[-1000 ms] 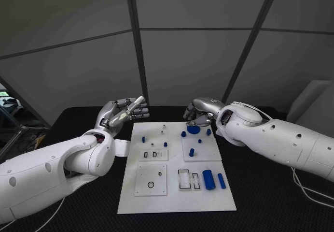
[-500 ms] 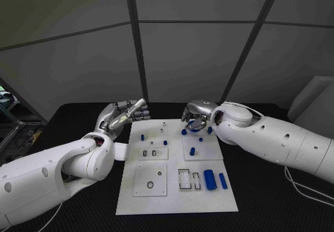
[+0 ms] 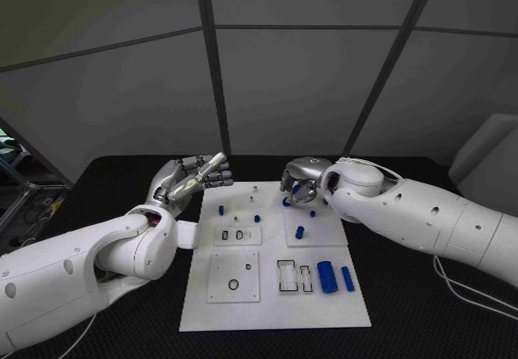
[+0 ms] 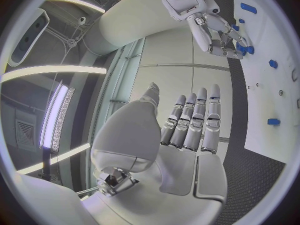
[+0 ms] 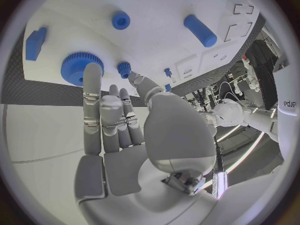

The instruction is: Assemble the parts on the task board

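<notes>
I can make out very little writing here. In the right wrist view, a few dark letters (image 5: 288, 104) stand on a white surface at the circle's edge; they look like "eqnp" or something close, seemingly turned or mirrored, and I cannot read them with any confidence. On the task board (image 3: 275, 308) I see only outlined rectangles and rings, with no words or numbers I can read. The blue parts (image 3: 325, 277) carry no markings that I can tell, and I find no brand or label legible on either arm.
</notes>
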You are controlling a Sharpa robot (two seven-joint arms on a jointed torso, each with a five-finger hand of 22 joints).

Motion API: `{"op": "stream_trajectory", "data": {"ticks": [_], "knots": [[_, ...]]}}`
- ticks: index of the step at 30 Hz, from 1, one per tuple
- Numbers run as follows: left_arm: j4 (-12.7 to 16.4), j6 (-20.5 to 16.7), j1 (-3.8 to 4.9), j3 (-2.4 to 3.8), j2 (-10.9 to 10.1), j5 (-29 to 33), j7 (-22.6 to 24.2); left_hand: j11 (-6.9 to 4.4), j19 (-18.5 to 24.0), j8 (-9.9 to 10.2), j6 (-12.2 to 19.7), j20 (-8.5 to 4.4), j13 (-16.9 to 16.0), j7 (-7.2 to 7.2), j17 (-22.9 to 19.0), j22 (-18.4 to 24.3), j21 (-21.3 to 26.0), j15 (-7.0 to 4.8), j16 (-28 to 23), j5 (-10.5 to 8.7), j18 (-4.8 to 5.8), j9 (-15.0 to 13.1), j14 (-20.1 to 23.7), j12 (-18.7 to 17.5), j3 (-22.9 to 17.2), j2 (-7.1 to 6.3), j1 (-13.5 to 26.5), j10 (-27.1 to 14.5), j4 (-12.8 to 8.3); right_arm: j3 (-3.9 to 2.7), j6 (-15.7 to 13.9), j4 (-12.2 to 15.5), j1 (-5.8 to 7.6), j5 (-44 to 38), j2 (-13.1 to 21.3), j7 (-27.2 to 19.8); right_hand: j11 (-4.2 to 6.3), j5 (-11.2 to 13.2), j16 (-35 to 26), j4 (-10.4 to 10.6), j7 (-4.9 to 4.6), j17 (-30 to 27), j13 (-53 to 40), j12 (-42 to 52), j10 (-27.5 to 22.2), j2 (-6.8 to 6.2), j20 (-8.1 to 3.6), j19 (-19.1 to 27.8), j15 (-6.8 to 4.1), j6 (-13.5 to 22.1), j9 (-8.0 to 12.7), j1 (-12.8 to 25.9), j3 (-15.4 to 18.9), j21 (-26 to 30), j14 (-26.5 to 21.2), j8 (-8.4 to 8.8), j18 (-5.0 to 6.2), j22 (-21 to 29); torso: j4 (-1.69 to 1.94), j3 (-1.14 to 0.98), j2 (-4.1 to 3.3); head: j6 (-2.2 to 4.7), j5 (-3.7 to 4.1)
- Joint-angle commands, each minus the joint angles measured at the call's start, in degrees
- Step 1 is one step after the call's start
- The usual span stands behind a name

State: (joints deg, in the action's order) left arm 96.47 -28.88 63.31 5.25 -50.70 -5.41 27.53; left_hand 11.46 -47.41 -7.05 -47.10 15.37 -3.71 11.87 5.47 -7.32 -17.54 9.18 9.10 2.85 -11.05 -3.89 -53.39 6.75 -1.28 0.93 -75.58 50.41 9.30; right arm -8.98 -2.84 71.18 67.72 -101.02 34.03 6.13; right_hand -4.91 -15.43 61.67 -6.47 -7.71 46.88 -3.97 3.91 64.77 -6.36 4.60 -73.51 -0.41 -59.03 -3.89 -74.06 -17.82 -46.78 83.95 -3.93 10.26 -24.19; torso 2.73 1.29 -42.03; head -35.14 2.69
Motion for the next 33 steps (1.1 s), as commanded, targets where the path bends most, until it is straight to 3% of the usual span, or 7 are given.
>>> {"op": "stream_trajectory", "data": {"ticks": [1, 7, 17, 25, 33], "knots": [[0.2, 0.8, 0.08, 0.04, 0.0, -0.6, 0.1, 0.15, -0.3, 0.3, 0.3, -0.06, 0.1, 1.82, -0.1, 0.1, 0.2, 0.21, -0.4, -0.11, 0.66, 0.1, 0.3, -0.4, 0.2, 0.29, -0.5, 0.2, -0.2, 0.02, 1.8, -0.2, 0.14, -0.9, -0.2, 0.3, -0.08, 0.3, 0.7, 0.3, -0.14, 0.7, -0.1, 0.0, -0.2, -0.26, 0.31, -0.3, 0.46, 0.3, 0.0, -0.3, -0.2, -0.9, 1.7, 0.11, -0.64, -1.1, 0.0, 0.01, -0.14, -0.07, -0.07], [0.0, 0.9, 0.08, 0.05, 0.0, -0.6, -0.1, 0.18, -0.3, 0.4, 0.5, -0.05, 0.1, 1.9, -0.1, 0.1, 0.2, 0.24, -0.5, -0.11, 0.67, 0.1, 0.3, -0.5, 0.2, 0.3, -0.5, 0.2, -0.2, 0.08, 2.8, -0.7, 0.13, -1.0, -0.4, 0.3, -0.01, 0.2, 2.4, 0.7, -0.26, 2.6, -0.2, 0.2, 0.4, -0.01, 0.43, -0.6, 0.37, -0.2, -0.1, -0.5, -0.7, -3.6, 1.7, -0.11, -0.97, -4.2, -0.03, -0.04, -0.3, -0.47, -0.59], [-0.1, 0.9, 0.08, 0.04, 0.2, -0.6, -0.2, 0.25, -0.3, 0.5, 0.6, -0.02, 0.1, 2.03, -0.1, 0.2, 0.3, 0.28, -0.7, -0.11, 0.68, 0.2, 0.4, -0.7, 0.3, 0.33, -0.5, 0.1, -0.2, 0.25, 3.8, -1.1, 0.13, -1.0, -1.0, 0.1, 0.3, 0.5, 5.7, 1.1, -0.24, 6.3, -0.4, 0.6, 2.1, 0.48, 0.55, -1.7, 0.15, -1.4, -0.2, -1.0, -2.3, -9.0, 2.0, -0.33, -1.72, -10.8, 0.03, 0.01, -0.49, -0.48, -0.44], [0.0, 1.1, 0.08, 0.05, 0.2, -0.6, -0.2, 0.26, -0.3, 0.5, 0.6, -0.02, 0.1, 2.04, -0.1, 0.2, 0.3, 0.28, -0.7, -0.11, 0.68, 0.2, 0.4, -0.7, 0.3, 0.34, -0.5, 0.1, -0.2, 0.5, 4.4, -1.7, 0.13, -1.0, -1.4, 0.0, 0.66, 2.1, 7.5, 1.1, -0.11, 8.3, -0.5, 0.7, 3.7, 0.85, 0.51, -1.9, -0.11, -1.9, -0.2, -1.7, -4.5, -12.2, 1.9, -0.21, -2.11, -14.5, 0.05, 0.0, -0.69, -0.68, -0.42], [0.1, 1.1, 0.08, 0.05, 0.1, -0.6, -0.3, 0.26, -0.3, 0.6, 0.5, -0.02, 0.1, 2.05, -0.1, 0.2, 0.3, 0.29, -0.7, -0.11, 0.68, 0.2, 0.4, -0.7, 0.3, 0.35, -0.5, 0.1, -0.2, 0.66, 2.6, -1.7, 0.12, -1.0, -1.5, -0.3, 1.06, 2.4, 9.1, 1.3, 0.07, 10.1, -0.8, 1.1, 5.7, 1.3, 0.41, -2.6, -0.45, -3.4, -0.5, -2.2, -6.2, -15.3, 2.0, -0.7, -2.57, -18.5, 0.05, 0.02, -0.73, -0.77, -0.45]]}}
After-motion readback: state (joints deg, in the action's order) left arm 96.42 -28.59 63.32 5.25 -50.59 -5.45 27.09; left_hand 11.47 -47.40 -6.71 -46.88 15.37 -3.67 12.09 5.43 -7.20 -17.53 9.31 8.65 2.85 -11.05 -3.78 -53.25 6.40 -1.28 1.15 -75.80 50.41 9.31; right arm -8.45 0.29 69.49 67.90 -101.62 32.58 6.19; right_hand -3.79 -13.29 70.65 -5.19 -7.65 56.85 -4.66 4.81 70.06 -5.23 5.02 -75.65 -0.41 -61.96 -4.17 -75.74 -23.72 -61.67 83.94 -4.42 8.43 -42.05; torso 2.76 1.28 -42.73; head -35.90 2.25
